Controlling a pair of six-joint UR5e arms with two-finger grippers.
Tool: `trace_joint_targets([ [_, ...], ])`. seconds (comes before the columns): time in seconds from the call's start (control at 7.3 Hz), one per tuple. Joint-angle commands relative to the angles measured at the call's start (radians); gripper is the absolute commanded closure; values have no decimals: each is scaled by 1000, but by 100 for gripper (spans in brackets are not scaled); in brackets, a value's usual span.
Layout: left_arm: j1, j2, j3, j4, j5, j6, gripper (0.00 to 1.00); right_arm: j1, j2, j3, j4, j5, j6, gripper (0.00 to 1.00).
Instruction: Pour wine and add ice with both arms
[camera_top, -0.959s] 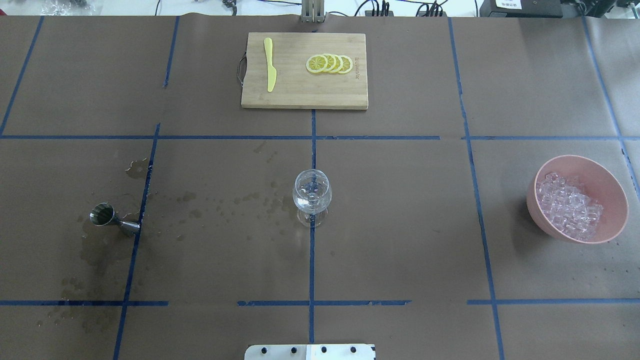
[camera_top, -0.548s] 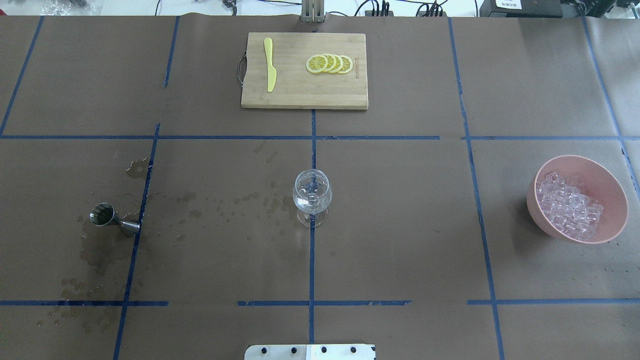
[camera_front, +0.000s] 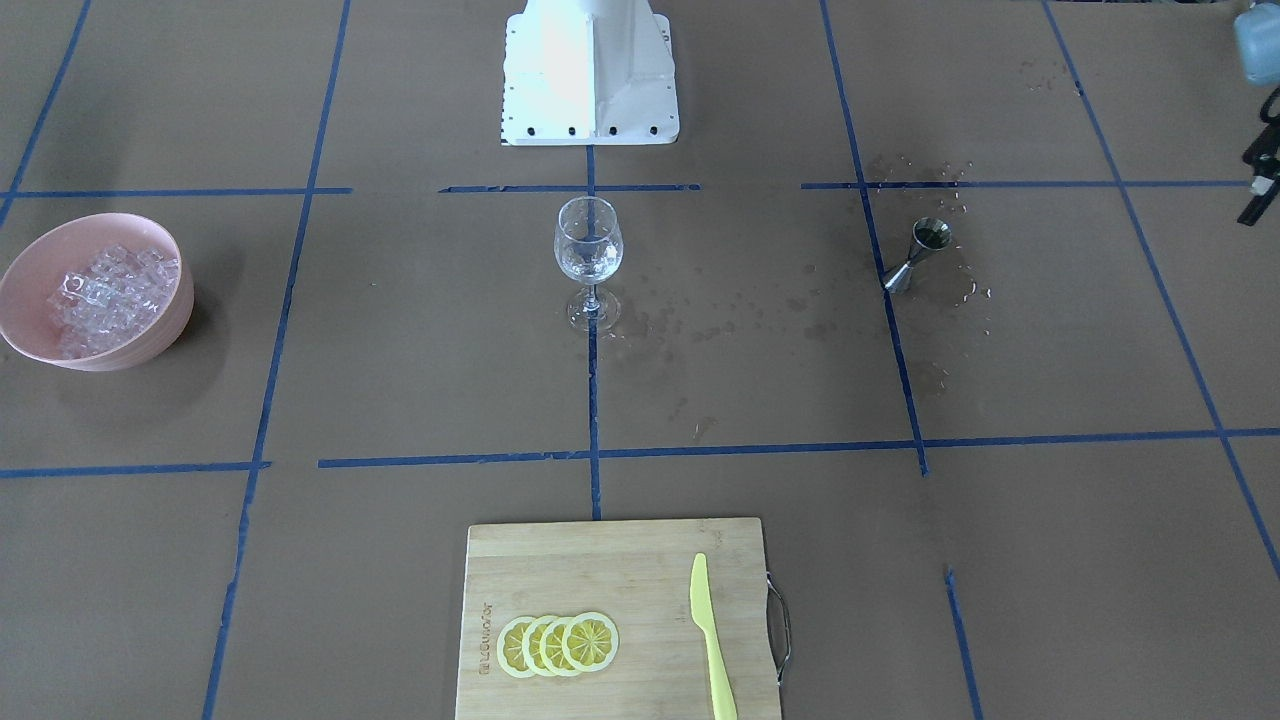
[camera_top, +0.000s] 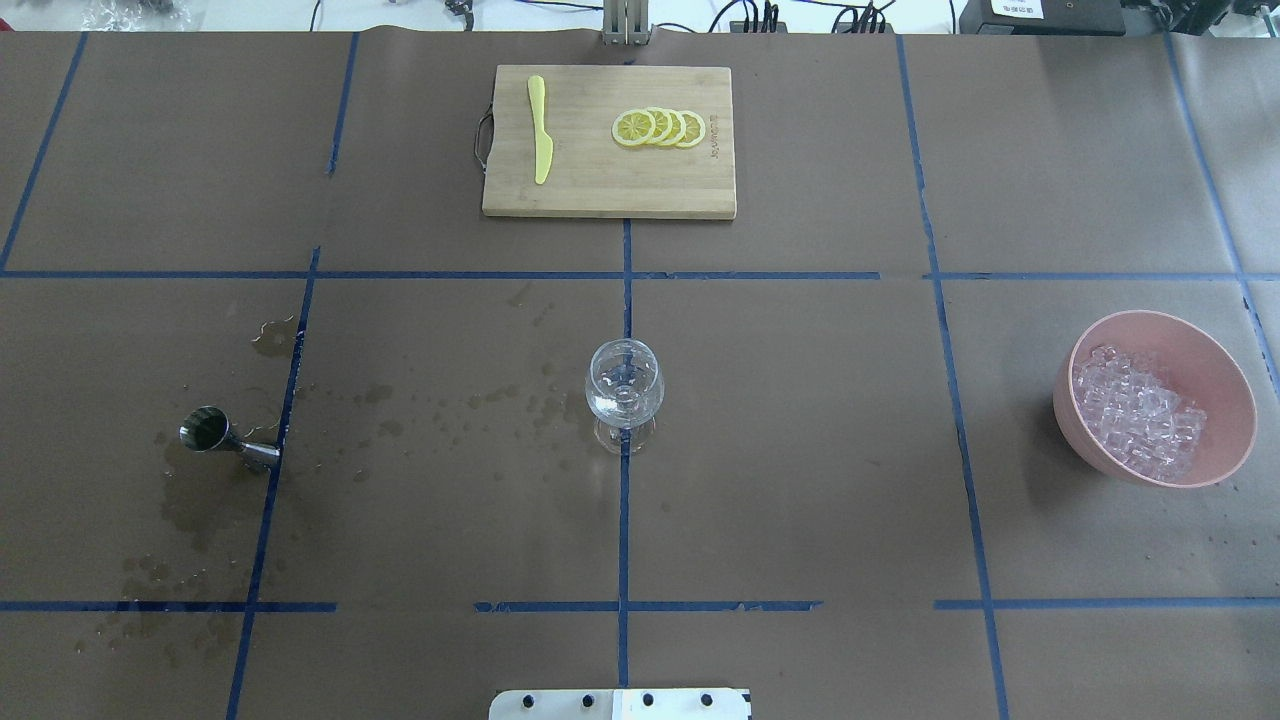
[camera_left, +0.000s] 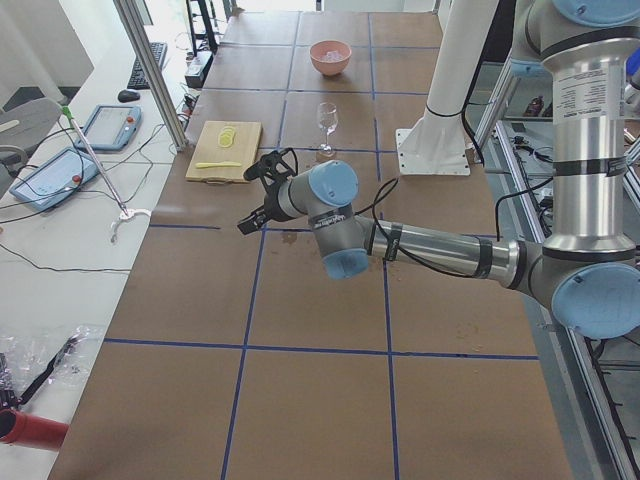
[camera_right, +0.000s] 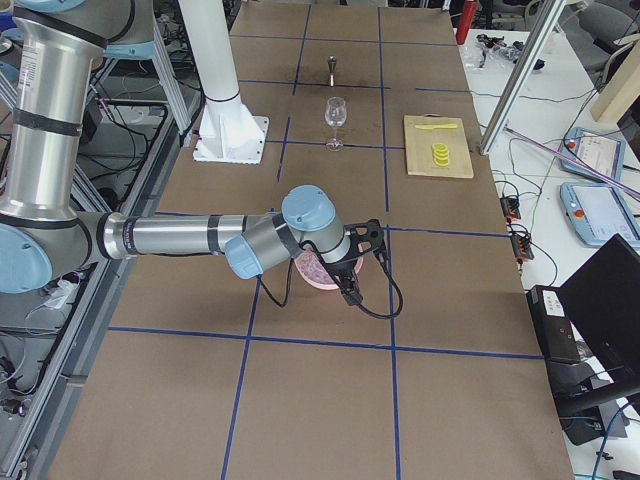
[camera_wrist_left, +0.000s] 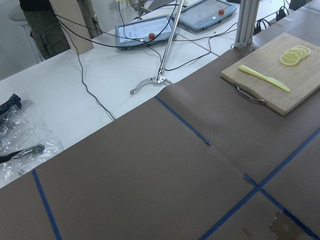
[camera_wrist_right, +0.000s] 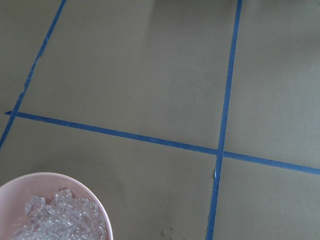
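Note:
A clear wine glass (camera_top: 624, 390) stands upright at the table's middle, also in the front view (camera_front: 588, 250). The ice (camera_top: 1135, 412) is heaped in a pink bowl (camera_top: 1225, 385) at the right, and shows in the right wrist view (camera_wrist_right: 60, 222). A steel jigger (camera_top: 215, 436) stands at the left. My left gripper (camera_left: 251, 198) hovers over the table's left end, far from the glass; it is open. My right gripper (camera_right: 351, 288) hangs just over the pink bowl (camera_right: 312, 274); it is open.
A wooden board (camera_top: 608, 185) with lemon slices (camera_top: 658, 128) and a yellow knife (camera_top: 540, 130) lies at the far middle. Wet stains (camera_top: 450, 405) mark the paper between jigger and glass. The white base (camera_front: 590, 70) stands at the near edge.

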Motion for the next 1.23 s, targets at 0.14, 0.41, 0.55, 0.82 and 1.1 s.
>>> trace_joint_targets([
  [0.14,405,22,-65,-72,498,-271,0,0,-17,-1,16,2,4,0],
  [0.41,718,37,-67,-97,894,-413,0,0,-19,-1,16,0,2,0],
  [0.55,823,60,-67,-99,1020,-453,0,0,-19,-3,16,-1,2,0],
  [0.82,957,94,-65,-101,1204,-511,0,0,-19,-3,16,-3,2,0],
  [1.1,1079,110,-55,-101,1366,-568,0,0,-19,-3,16,-4,2,0],
])
